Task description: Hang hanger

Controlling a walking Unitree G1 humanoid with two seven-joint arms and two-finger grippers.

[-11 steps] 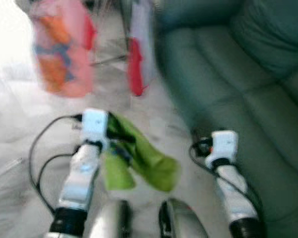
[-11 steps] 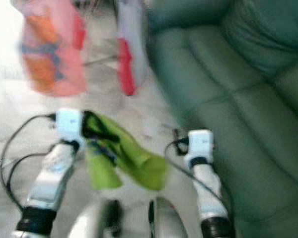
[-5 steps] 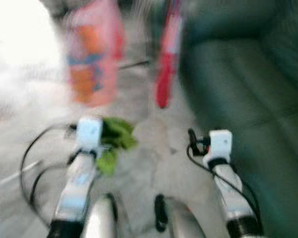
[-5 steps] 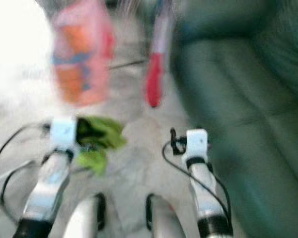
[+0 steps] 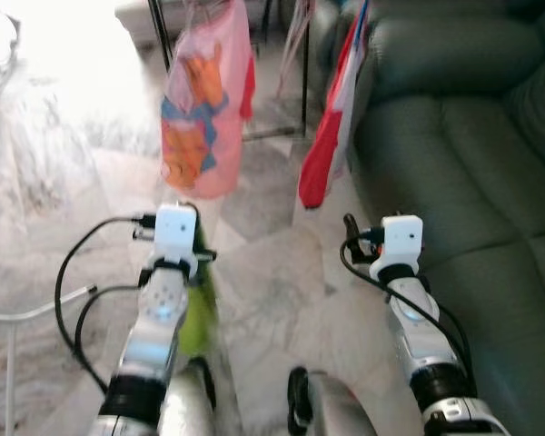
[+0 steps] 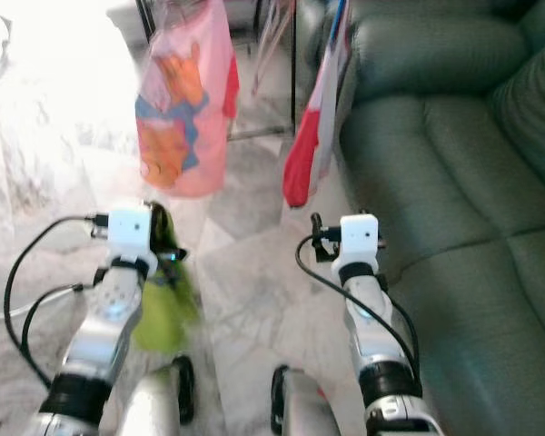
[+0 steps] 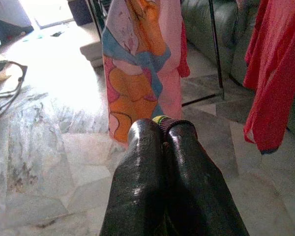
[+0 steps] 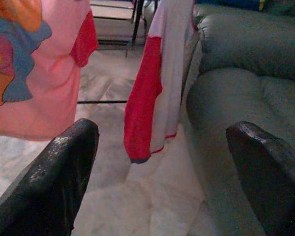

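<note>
Both arms are silver metal tubes, each with a black ring band low on the forearm and a narrower black collar just under the wrist. Each wrist carries a white, box-shaped camera housing. Thin black cables loop out from the left housing in two wide arcs, and another black cable curls off the right housing and trails down along the forearm. The left pincer (image 7: 162,142) has two long, glossy black fingers with rounded tips. The right pincer (image 8: 162,162) has the same black fingers, their surface slightly pebbled.
</note>
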